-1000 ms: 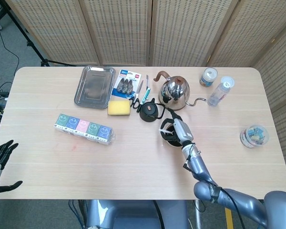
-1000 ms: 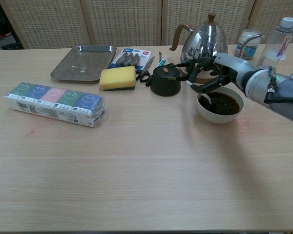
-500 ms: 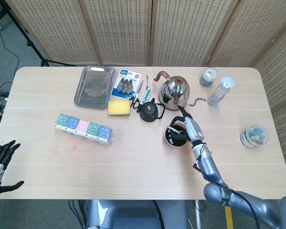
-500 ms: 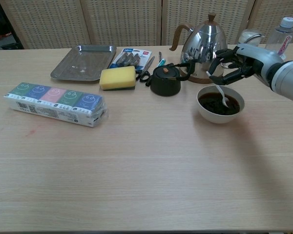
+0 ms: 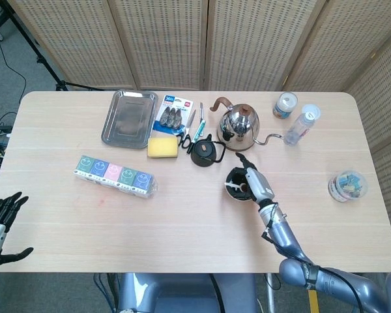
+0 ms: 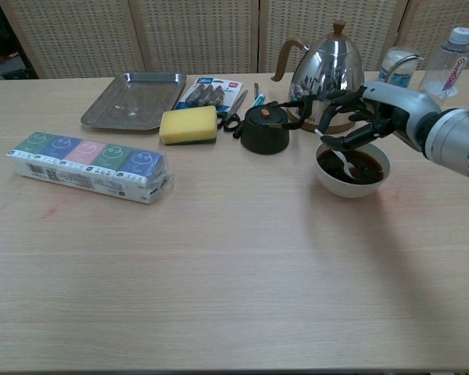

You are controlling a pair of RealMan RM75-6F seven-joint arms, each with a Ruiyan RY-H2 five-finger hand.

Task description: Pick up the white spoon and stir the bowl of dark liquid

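A white bowl [image 6: 331, 180] of dark liquid [image 6: 366, 167] stands right of centre, in front of the steel kettle [image 6: 327, 69]. My right hand [image 6: 358, 119] hovers over the bowl's rim and holds the white spoon [image 6: 338, 155], whose tip dips into the liquid. In the head view the same hand [image 5: 253, 181] covers the bowl [image 5: 233, 194], with the spoon [image 5: 234, 188] showing at the left. My left hand [image 5: 1, 216] hovers over the table's near left corner, fingers spread and holding nothing.
A black lidded pot [image 6: 265, 129], scissors [image 6: 234, 116], a yellow sponge [image 6: 188, 125] and a steel tray [image 6: 134, 99] lie left of the bowl. A tissue multipack [image 6: 88, 166] lies at the left. A water bottle [image 6: 445, 62], a jar [image 6: 396, 69] and a tub [image 5: 347, 185] stand to the right.
My right hand has swung back left over the bowl with the spoon, after moving right half a second ago. The spoon's tip has shifted within the liquid. The left hand stays put.
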